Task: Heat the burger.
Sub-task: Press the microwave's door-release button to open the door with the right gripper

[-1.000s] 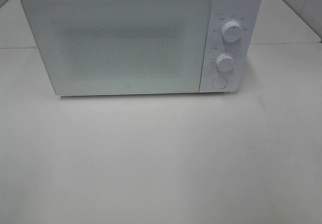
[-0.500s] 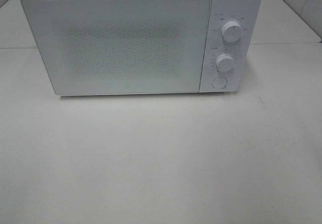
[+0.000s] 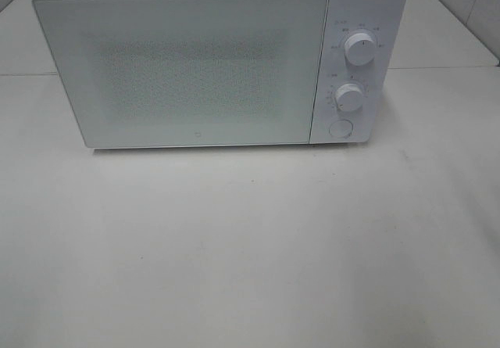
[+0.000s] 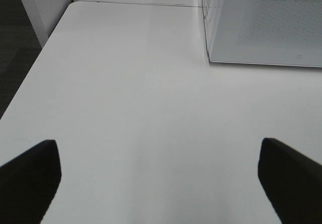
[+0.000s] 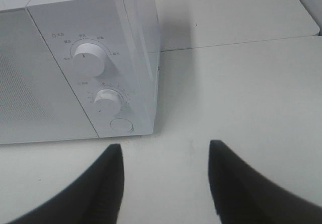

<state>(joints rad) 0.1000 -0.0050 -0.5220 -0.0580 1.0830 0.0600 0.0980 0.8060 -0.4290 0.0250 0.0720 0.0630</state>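
Note:
The burger is out of view in every frame. A white microwave [image 3: 219, 59] stands at the back of the table with its frosted door [image 3: 187, 70] shut. It has two knobs, an upper one [image 3: 359, 48] and a lower one [image 3: 349, 97], with a round button [image 3: 340, 128] below them. My left gripper [image 4: 161, 178] is open wide over bare table, in front of the microwave's [image 4: 264, 22] left corner. My right gripper [image 5: 166, 178] is open with nothing between its dark fingers, in front of the microwave's [image 5: 75, 63] control panel. Neither arm shows in the exterior high view.
The white table [image 3: 250, 246] spreads out in front of the microwave. In the left wrist view the table's edge [image 4: 30, 78] drops to dark floor. A seam between table tops [image 5: 236, 43] runs behind the microwave on the right.
Nothing has moved in the exterior high view: the microwave door stays shut and no arm enters the frame.

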